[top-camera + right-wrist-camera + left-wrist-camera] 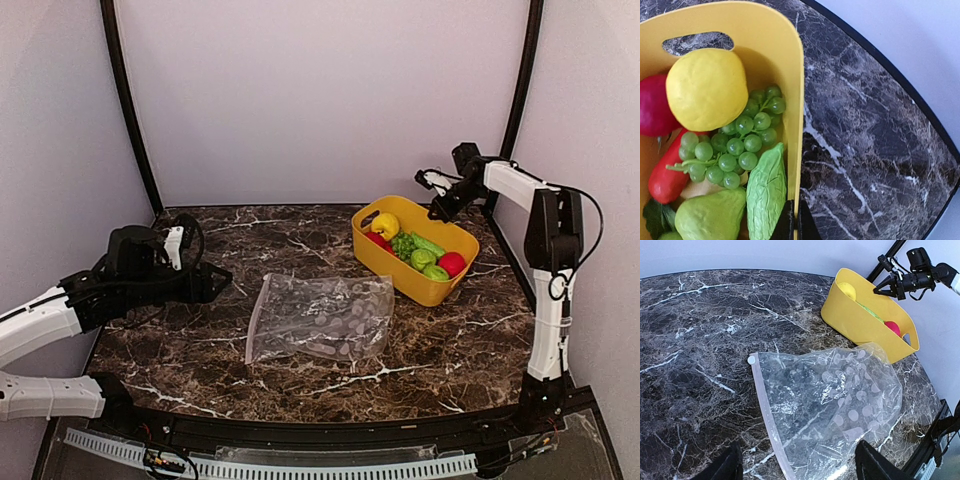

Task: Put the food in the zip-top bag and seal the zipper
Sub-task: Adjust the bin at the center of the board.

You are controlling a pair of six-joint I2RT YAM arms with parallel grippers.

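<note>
The clear spot-printed zip-top bag (320, 318) lies flat mid-table, also in the left wrist view (830, 400). Its pale zipper strip (767, 415) runs along the bag's left edge. The food sits in a yellow tub (400, 275): a yellow fruit (707, 87), a green grape bunch (737, 145), a red piece (665, 175), a ridged green vegetable (765, 195) and a green pear (710, 217). My left gripper (797, 470) is open and empty, hovering above the bare table left of the bag. My right gripper (796, 227) is shut on the tub's rim (795, 100), its far right side.
The dark marble table (200, 340) is enclosed by pale walls. A black frame post (515, 90) rises behind the tub. The right arm (920, 277) shows in the left wrist view beyond the tub (860, 325).
</note>
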